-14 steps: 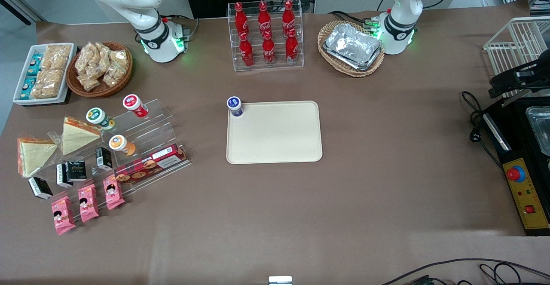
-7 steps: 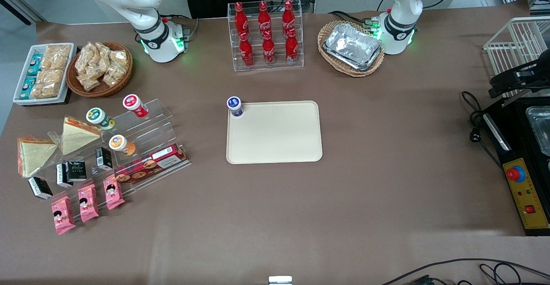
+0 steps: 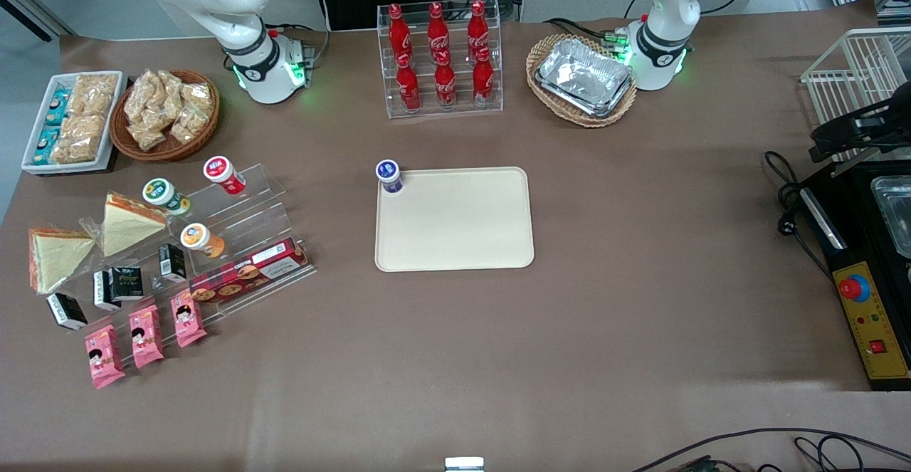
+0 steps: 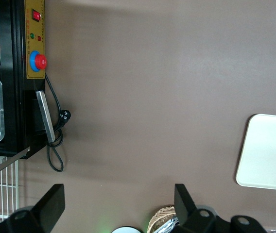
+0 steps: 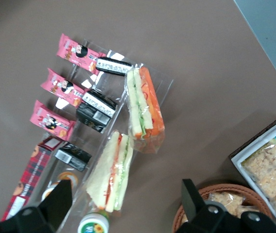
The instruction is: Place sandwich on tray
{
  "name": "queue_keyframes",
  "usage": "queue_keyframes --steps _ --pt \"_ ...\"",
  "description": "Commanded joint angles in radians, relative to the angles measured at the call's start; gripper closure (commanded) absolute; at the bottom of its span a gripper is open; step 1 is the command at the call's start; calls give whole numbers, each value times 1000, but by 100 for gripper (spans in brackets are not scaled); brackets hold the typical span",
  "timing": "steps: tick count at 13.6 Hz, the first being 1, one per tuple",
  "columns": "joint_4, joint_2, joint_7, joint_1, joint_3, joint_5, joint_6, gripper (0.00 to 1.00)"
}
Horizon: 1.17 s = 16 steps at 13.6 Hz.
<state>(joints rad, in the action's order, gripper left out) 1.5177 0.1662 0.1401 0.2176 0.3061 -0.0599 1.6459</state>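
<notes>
Fingers of the right arm's gripper (image 5: 123,206) are hanging wide apart, empty, above the clear-wrapped triangular sandwich (image 3: 127,225) (image 5: 110,172), which is lying at nine o'clock from the cream-beige rectangular plastic tray (image 3: 455,244).

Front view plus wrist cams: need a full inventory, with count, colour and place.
tray: 1, cream, table centre
sandwich: 1, white wedge, on acrylic stand, working arm's end
second sandwich: 1, same look, beside the first
blue-lidded cup: 1, at a tray corner
lidded cups: 3, red, green and orange lids, on the stand
cookie box: 1, red, on the stand
pink packets: 3, on the stand, nearest the camera
cola bottles: 6, red, in clear rack
foil trays: silver stack, in wicker basket
gripper: fingers open, above the sandwiches
</notes>
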Motion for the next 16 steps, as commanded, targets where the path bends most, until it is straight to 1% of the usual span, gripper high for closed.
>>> queue_keyframes --steps 1,9,13,16 --pt "50 25 -65 31 1 -8 70 0" --pt "62 104 -68 34 -1 -5 156 0" --pt "172 108 -70 23 -1 -5 285 0" --pt "226 107 -76 20 -5 -3 334 0"
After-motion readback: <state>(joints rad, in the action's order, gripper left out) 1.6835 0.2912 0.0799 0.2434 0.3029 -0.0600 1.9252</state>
